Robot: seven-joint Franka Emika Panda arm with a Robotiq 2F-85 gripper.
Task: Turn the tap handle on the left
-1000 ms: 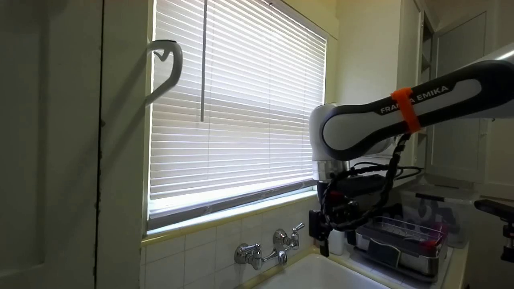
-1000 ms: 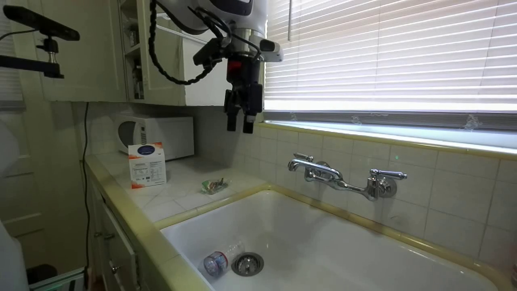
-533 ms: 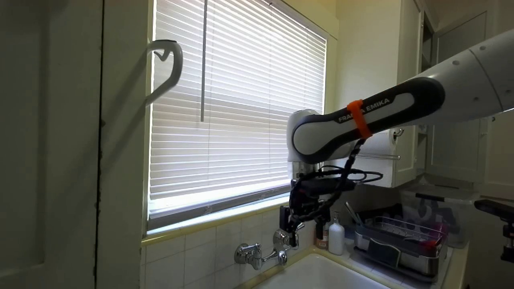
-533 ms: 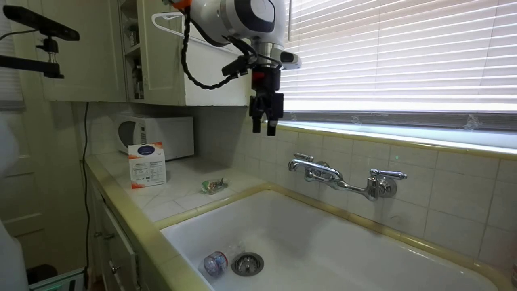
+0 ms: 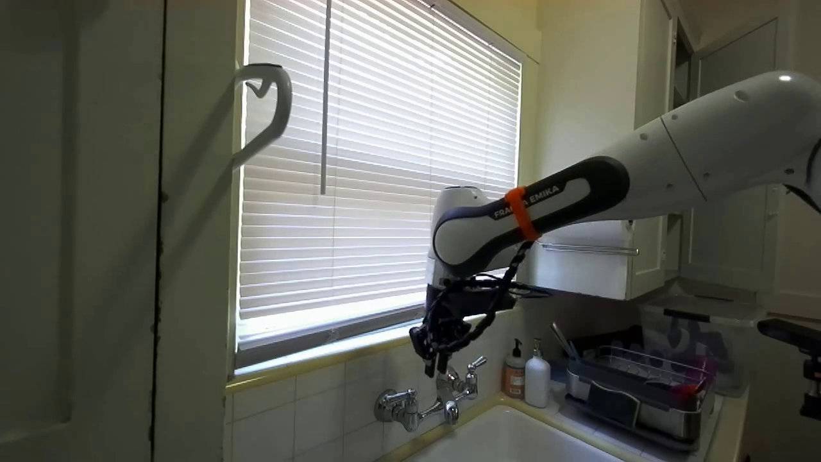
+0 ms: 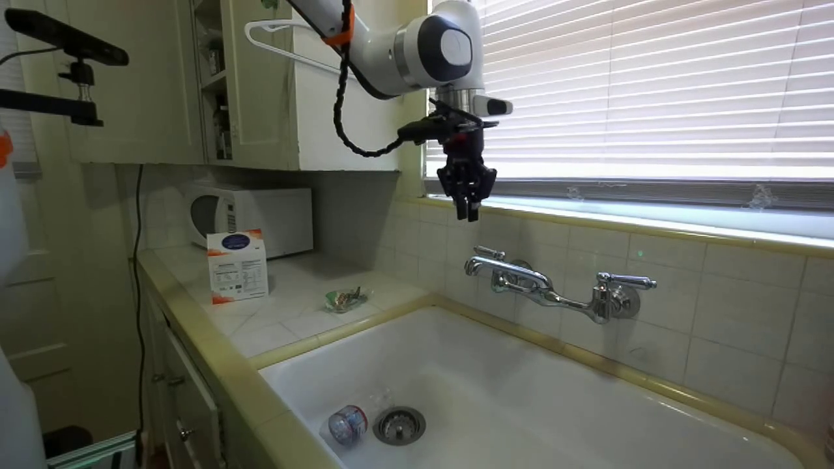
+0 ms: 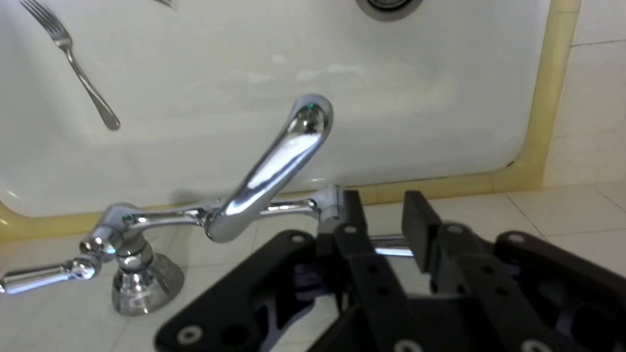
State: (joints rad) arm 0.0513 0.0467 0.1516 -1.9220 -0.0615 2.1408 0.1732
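Shifted since the earlier frame: arm [image 5: 737,147] and fingers [image 7: 418,227], toward 9 o'clock in an exterior view, the fingers also turned about.

Obscured in the wrist view: left tap handle [image 7: 393,248], largely behind the fingers, a short chrome length showing between them; second tap handle [image 7: 36,279], end cropped at 8 o'clock; drain [image 7: 390,15], cropped at 1 o'clock; metal piece [image 7: 166,2], cropped at 11 o'clock, kind unclear.

Fingers: parted by a narrow gap, pointing to 6 o'clock in both exterior views.

Left tap handle [image 6: 490,253]: apart from the fingers in an exterior view, at about 5 o'clock from their tips.

Spout [image 7: 274,168]: chrome, at 10 o'clock from the fingers in the wrist view.

Sink [image 6: 554,391]: white, yellow edging; fork [image 7: 78,68] and clear bottle [image 6: 348,425] lying in it.

Table [image 6: 280,332]: white tile, bearing carton [image 6: 238,270] and microwave [image 6: 283,225].

Room: pale slatted blind [image 6: 651,98]; dish rack [image 5: 667,418], at 4 o'clock in an exterior view, two pump bottles [image 5: 537,385] near it.
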